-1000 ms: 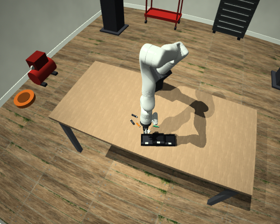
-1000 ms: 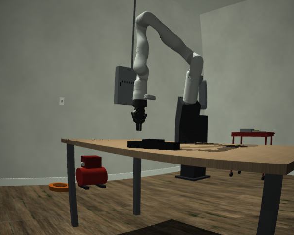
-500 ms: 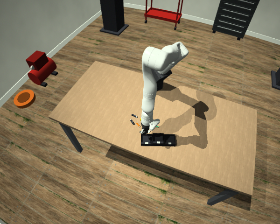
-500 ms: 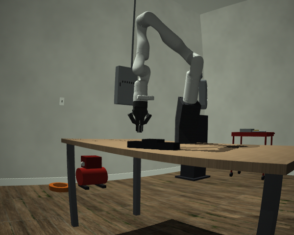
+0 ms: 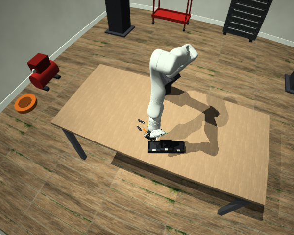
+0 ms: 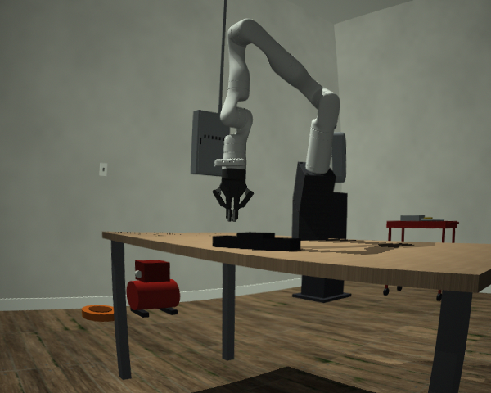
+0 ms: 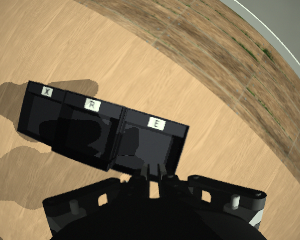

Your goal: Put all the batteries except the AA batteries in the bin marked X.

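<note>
The jaws are pressed nearly together with nothing between them, hanging above the tabletop (image 5: 111,101) (image 6: 364,262) (image 7: 210,150) near the E end of the bin row (image 5: 159,151) (image 6: 254,244) (image 7: 70,96). Honestly, looks like early days: I can't spot anything in bin X (image 5: 182,151) (image 6: 288,244) (image 7: 35,89), though shadow makes it murky. Two dark little cylinders (image 5: 140,121), presumably batteries, plus an orange piece (image 5: 144,130), lie on the robot's side of the row; types unreadable, so sorting out the AAs is probably still to do. The row is matte black, boxy, with a raised middle and pale labels; the wood has soft, wavy tan grain.
</note>
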You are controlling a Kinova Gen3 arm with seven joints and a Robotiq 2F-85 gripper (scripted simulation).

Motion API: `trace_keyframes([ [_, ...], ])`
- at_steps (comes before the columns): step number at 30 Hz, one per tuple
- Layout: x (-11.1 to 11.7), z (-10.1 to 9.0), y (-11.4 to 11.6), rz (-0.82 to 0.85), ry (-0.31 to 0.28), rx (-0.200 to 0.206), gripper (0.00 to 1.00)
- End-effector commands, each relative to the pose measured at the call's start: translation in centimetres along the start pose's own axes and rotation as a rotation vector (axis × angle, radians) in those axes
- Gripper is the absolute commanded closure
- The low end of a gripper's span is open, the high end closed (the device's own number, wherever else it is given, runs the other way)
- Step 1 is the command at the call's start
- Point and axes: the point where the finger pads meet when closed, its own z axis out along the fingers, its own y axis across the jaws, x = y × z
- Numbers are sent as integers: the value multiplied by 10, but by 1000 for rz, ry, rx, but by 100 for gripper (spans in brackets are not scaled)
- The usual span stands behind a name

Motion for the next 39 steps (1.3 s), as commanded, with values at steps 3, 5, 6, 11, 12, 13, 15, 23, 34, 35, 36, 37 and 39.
trace_keyframes([
  [3,0,-1,-3,252,-17,15,91],
  [5,0,-1,-3,282,-17,15,91],
  [6,0,-1,-3,282,-17,15,91],
  [11,0,-1,-3,282,-18,15,91],
  [12,0,-1,-3,282,-18,15,91],
  [13,0,-1,-3,282,-18,15,91],
  [15,0,-1,-3,282,-17,15,91],
  [23,0,-1,-3,282,-17,15,91],
  [34,0,-1,-3,282,-18,15,91],
  [35,0,-1,-3,282,-18,15,91],
  [36,0,-1,-3,282,-18,15,91],
  [37,0,-1,-3,282,-18,15,91],
  [39,0,-1,-3,282,-18,15,91],
])
